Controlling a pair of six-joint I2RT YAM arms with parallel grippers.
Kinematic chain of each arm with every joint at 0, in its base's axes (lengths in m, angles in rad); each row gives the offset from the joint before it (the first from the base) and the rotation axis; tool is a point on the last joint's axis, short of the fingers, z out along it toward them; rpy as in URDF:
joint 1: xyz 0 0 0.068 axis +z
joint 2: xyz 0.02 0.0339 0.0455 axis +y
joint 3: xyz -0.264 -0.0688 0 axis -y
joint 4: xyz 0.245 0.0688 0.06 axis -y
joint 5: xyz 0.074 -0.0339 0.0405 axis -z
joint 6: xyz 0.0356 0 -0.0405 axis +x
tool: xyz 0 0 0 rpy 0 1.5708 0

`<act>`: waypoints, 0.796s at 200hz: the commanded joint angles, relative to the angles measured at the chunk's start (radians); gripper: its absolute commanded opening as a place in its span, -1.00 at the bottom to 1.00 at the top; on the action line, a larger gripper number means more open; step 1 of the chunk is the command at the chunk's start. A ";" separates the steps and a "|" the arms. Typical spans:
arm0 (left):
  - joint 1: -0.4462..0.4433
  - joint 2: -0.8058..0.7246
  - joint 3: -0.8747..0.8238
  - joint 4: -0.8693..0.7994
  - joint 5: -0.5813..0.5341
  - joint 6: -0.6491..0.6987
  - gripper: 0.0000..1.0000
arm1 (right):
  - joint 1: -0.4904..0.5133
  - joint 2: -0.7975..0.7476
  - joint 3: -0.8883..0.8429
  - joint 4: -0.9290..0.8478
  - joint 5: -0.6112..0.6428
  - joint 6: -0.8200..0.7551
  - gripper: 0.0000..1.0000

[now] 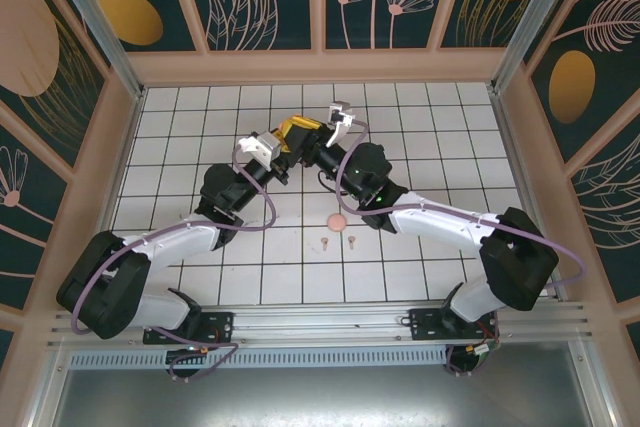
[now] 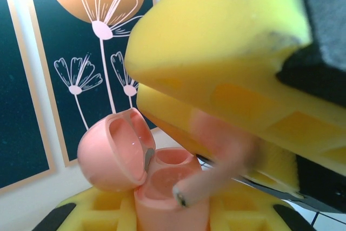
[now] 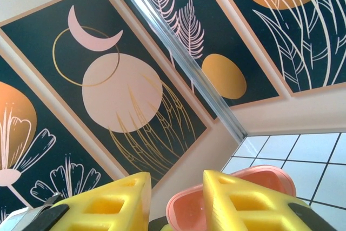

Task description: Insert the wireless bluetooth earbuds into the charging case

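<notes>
Pink plastic is what your left gripper [image 2: 170,213] is closed tight on: the open charging case [image 2: 165,185] stands up between its yellow foam fingers [image 2: 97,209], with the round lid [image 2: 108,155] tipped back to the left. Just above it hang the big yellow fingers [image 2: 227,52] of your right gripper [image 3: 177,201]. A pink earbud [image 2: 213,174] pokes out from under them, blurry. It slants from upper right down to lower left, and its stem tip sits right by the front rim of the case's cup. The right fingers stand a little apart, and you cannot tell if they pinch the earbud. Two more small earbuds [image 1: 325,242] [image 1: 352,240] lie on the white tiled table [image 1: 420,127] between the arms, beside a round pink piece [image 1: 337,219].
</notes>
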 commanded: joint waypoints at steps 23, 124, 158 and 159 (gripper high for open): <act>-0.014 -0.047 0.054 0.099 0.031 -0.008 -1.00 | 0.006 0.020 -0.012 -0.082 0.022 0.002 -0.37; -0.015 -0.055 -0.030 0.103 -0.282 -0.097 -1.00 | -0.036 -0.043 0.053 -0.251 0.017 0.036 -0.07; -0.015 -0.109 -0.059 0.025 -0.307 -0.122 -1.00 | -0.073 -0.220 -0.041 -0.440 0.103 0.049 0.15; -0.015 -0.109 -0.060 0.026 -0.306 -0.124 -1.00 | -0.076 -0.224 -0.045 -0.442 0.103 0.051 0.16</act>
